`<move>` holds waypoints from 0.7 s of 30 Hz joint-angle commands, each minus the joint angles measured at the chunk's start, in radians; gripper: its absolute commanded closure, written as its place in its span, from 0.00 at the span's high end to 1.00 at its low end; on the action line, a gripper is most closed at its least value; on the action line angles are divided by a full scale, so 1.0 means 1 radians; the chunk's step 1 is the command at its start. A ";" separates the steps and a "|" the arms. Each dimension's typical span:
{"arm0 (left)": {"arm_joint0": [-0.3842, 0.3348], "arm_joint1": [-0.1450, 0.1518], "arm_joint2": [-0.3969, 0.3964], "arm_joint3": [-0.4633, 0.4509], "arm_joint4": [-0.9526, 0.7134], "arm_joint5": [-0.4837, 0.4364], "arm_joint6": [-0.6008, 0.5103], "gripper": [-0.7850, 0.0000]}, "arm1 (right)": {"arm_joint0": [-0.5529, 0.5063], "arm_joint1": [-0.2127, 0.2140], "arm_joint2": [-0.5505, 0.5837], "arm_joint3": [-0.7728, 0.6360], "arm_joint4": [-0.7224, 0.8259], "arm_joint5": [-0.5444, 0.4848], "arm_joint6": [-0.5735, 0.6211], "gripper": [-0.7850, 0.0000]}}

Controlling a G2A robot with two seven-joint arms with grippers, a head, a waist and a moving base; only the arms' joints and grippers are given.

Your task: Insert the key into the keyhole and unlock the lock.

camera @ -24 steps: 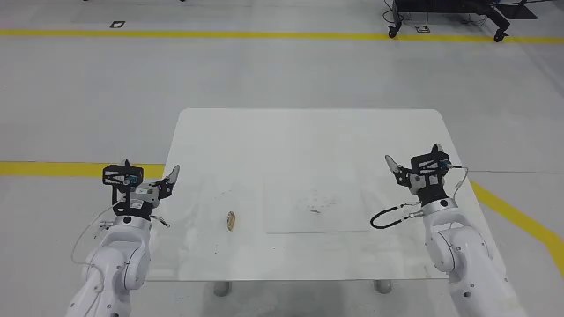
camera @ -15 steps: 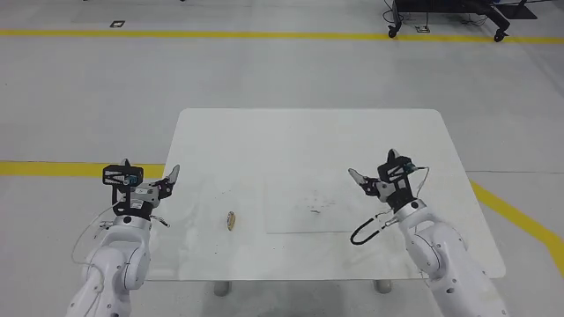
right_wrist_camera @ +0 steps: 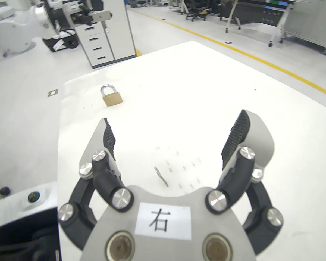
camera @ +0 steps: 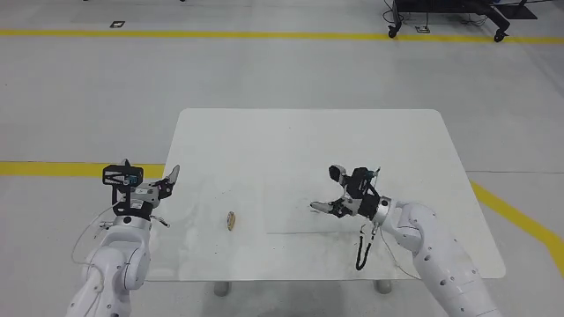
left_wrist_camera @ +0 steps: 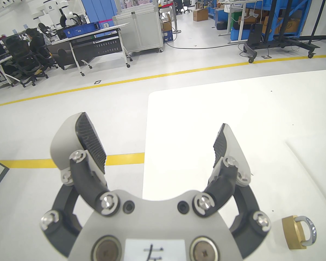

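From the top view the lock (camera: 231, 221) is showing as a small brass shape lying near the near edge of the white surface (camera: 308, 136), in its left half. Its long axis is running roughly from the near edge toward the far edge. The right wrist view is giving more: the lock (right_wrist_camera: 112, 96) is standing upright with its silver shackle (right_wrist_camera: 106, 90) pointing up. That view is also picking out the key (right_wrist_camera: 160, 176), a thin grey sliver lying on the surface between the gripper's wide-spread fingers (right_wrist_camera: 233, 134), nearer their base. Its long axis is running roughly along the gripper's line of reach; I cannot tell which end is the tip. From above, the right gripper (camera: 328, 190) is hanging over the middle of the surface and pointing toward the lock, well apart from it, with white surface stretching between them. The left gripper (camera: 150, 172) is sitting at the left edge, fingers spread apart. Its own view is showing one finger over the floor (left_wrist_camera: 43, 126), the other over the surface, and the lock (left_wrist_camera: 298, 232) just beside its base.
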 commanded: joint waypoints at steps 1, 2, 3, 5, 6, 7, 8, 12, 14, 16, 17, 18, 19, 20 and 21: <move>0.000 0.000 0.000 0.000 0.000 0.000 0.000 1.00 | 0.025 0.004 -0.015 0.027 -0.096 -0.050 -0.050 1.00; 0.000 0.000 0.000 0.000 0.000 0.000 0.000 1.00 | 0.033 0.006 -0.025 0.037 -0.143 -0.058 -0.076 1.00; 0.000 0.000 0.000 0.000 0.000 0.000 0.000 1.00 | 0.043 0.008 -0.036 0.041 -0.198 -0.058 -0.102 1.00; 0.000 0.000 0.000 0.000 0.000 0.000 0.000 1.00 | 0.055 0.010 -0.056 0.068 -0.274 -0.052 -0.174 0.98; 0.000 0.000 0.000 0.000 0.000 0.000 0.000 1.00 | 0.064 0.012 -0.067 0.078 -0.315 -0.053 -0.205 0.74; 0.000 0.000 0.000 0.000 0.000 0.000 0.000 1.00 | 0.072 0.014 -0.079 0.086 -0.356 -0.054 -0.238 0.67; 0.000 0.000 0.000 0.000 0.000 0.000 0.000 1.00 | 0.080 0.016 -0.092 0.095 -0.400 -0.056 -0.269 0.67; 0.000 0.000 0.000 0.000 0.000 0.000 0.000 1.00 | 0.105 0.028 -0.148 0.125 -0.577 -0.033 -0.381 0.50; 0.000 0.000 0.000 0.000 0.000 0.000 0.000 1.00 | 0.121 0.033 -0.170 0.147 -0.637 -0.018 -0.419 0.41; 0.000 0.000 0.000 0.000 0.000 0.000 0.000 1.00 | 0.137 0.036 -0.190 0.170 -0.686 -0.002 -0.440 0.35; 0.000 0.000 0.000 0.000 0.000 0.000 0.000 1.00 | 0.145 0.037 -0.200 0.179 -0.708 0.005 -0.447 0.30; 0.000 0.000 0.000 0.000 0.000 0.000 0.000 1.00 | 0.152 0.038 -0.207 0.191 -0.720 0.012 -0.458 0.27; 0.000 0.000 0.000 0.000 0.000 0.000 0.000 1.00 | 0.159 0.039 -0.213 0.203 -0.728 0.016 -0.468 0.29; 0.000 0.000 0.000 0.000 0.000 0.000 0.000 1.00 | 0.167 0.040 -0.218 0.215 -0.738 0.022 -0.473 0.29; 0.000 0.000 0.000 0.000 0.000 0.000 0.000 1.00 | 0.173 0.041 -0.222 0.224 -0.748 0.031 -0.472 0.32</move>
